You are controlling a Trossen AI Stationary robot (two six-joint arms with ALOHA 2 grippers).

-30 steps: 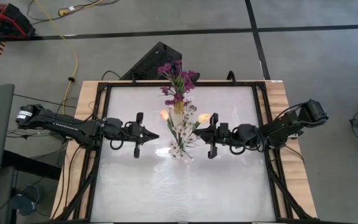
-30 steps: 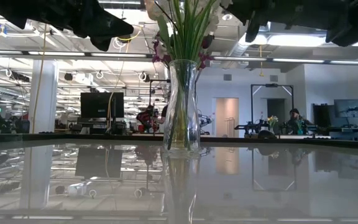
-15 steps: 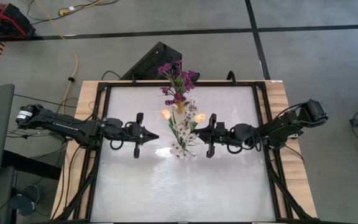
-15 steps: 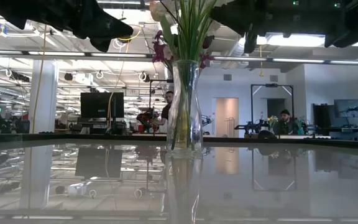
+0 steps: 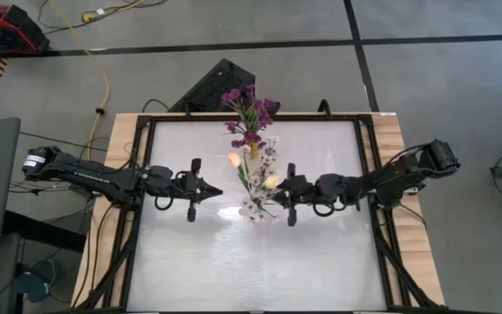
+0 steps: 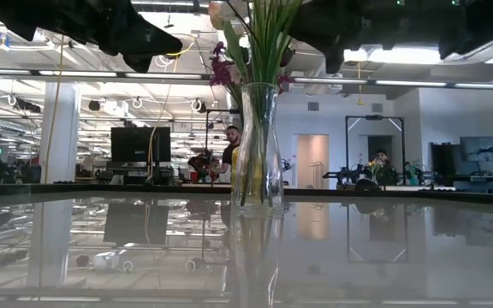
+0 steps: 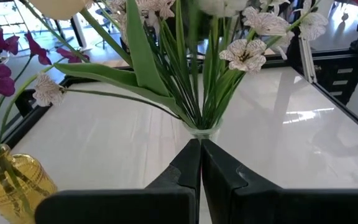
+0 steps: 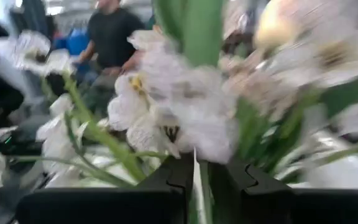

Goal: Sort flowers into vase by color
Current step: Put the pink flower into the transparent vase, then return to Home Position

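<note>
I'm holding the right gripper [image 5: 279,193] deep in the white flowers [image 5: 253,207] of the clear vase [image 6: 258,145] at mid-desk [image 5: 190,262], its fingers nearly together around a thin stem. The vase is standing upright in the low view, but my worry is dragging or tipping it if the stem is snagging among the others. The left gripper [image 5: 217,190] is waiting just beside the vase, fingers together. Purple flowers [image 5: 249,109] are sitting in the yellow vase [image 5: 250,150] behind.
</note>
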